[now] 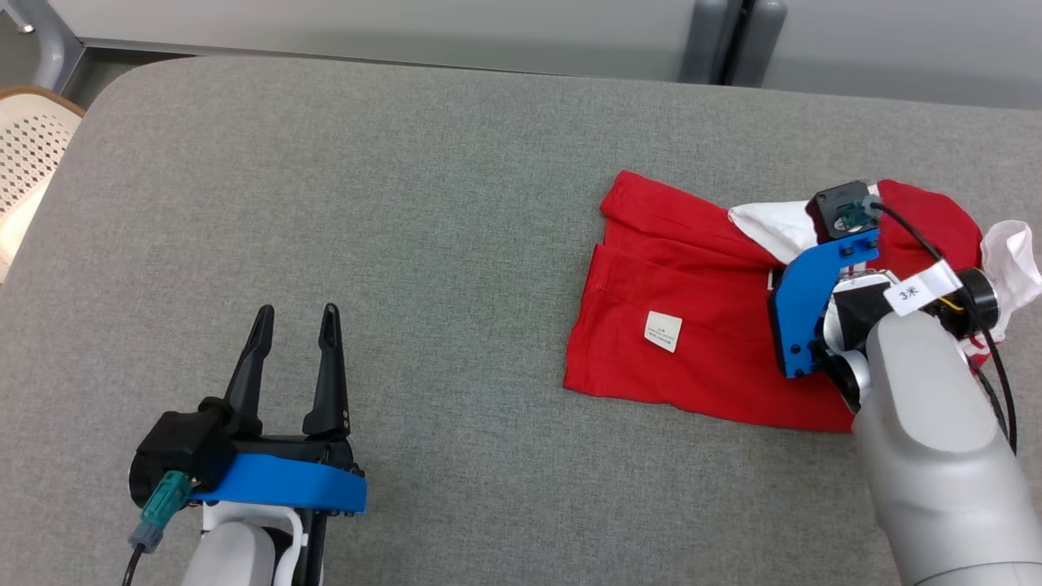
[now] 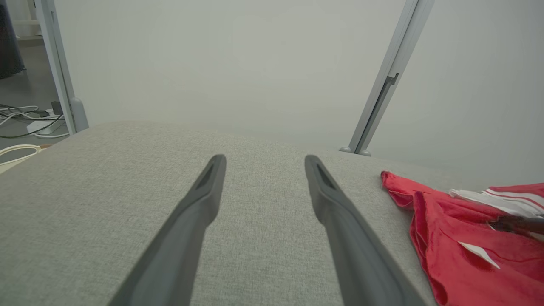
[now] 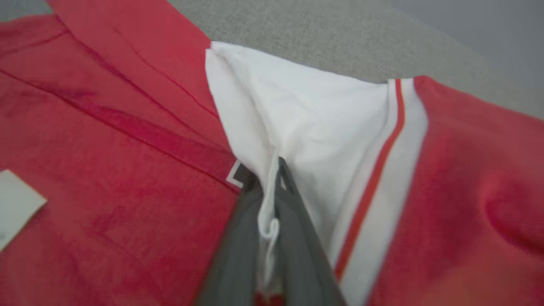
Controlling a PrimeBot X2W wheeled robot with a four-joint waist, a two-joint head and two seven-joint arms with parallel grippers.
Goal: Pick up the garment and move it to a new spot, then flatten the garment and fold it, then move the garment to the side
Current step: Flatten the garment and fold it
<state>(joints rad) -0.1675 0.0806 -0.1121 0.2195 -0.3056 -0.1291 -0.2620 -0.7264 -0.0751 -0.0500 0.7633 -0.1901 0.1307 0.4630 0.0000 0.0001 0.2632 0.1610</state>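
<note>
- Garment [image 1: 692, 342]: pick-up step; my right gripper [image 3: 268, 176] is clamped on its white fold [image 3: 306, 110].
- My left gripper [image 1: 297, 317]: spread wide, empty.
- Next: lift clear, then relocate.

Partition panels [image 2: 255, 63] and floor cables [image 2: 25, 111] suggest a lab.

You are looking down on the table [image 1: 407, 203] from the head; the left wrist camera is skimming low, sharing the garment [image 1: 692, 325] at the right, which the right wrist camera is crowding.
</note>
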